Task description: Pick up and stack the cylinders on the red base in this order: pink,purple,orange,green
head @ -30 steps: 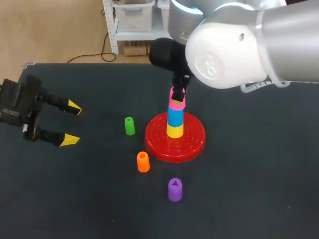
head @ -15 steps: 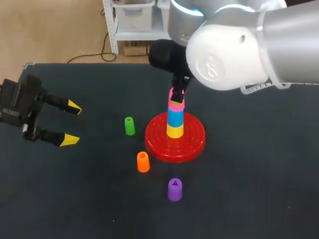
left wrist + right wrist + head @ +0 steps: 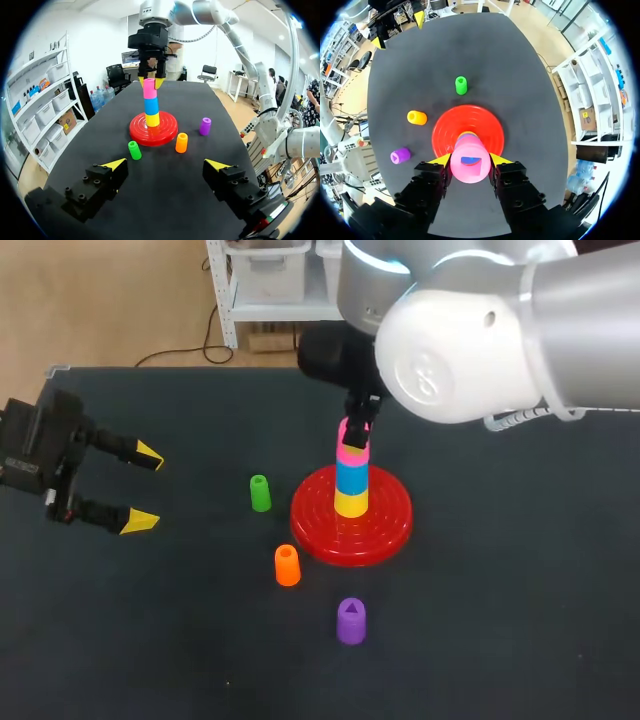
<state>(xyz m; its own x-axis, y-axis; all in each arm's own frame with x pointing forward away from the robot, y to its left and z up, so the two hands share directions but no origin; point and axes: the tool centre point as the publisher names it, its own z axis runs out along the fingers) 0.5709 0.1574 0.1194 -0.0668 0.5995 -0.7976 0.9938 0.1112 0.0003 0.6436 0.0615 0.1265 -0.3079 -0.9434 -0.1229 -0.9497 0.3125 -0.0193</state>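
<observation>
Pink cylinder (image 3: 353,445), head view: it sits on top of a blue cylinder (image 3: 351,475) and a yellow cylinder (image 3: 350,503), which form an upright column at the centre of the red base (image 3: 385,525). The right arm (image 3: 470,330) reaches in above the column, with the right jaws down at the pink cylinder. The green cylinder (image 3: 260,493), orange cylinder (image 3: 287,565) and purple cylinder (image 3: 351,621) stand loose on the tabletop (image 3: 500,620), beside the base and apart from each other. The left jaws are well apart from all of these.

Left wrist view: the left jaws are spread wide and hold nothing. The column and the 3 loose cylinders lie ahead of them.

Right wrist view: the right jaws are closed on the pink cylinder, with 1 yellow tip touching each side. The base is directly under it.

Step in hand, as judged: seating the pink cylinder, step 1 of 4. The next move calls for parting the right jaws and lifting straight up so the column is not tipped. The purple cylinder follows.
</observation>
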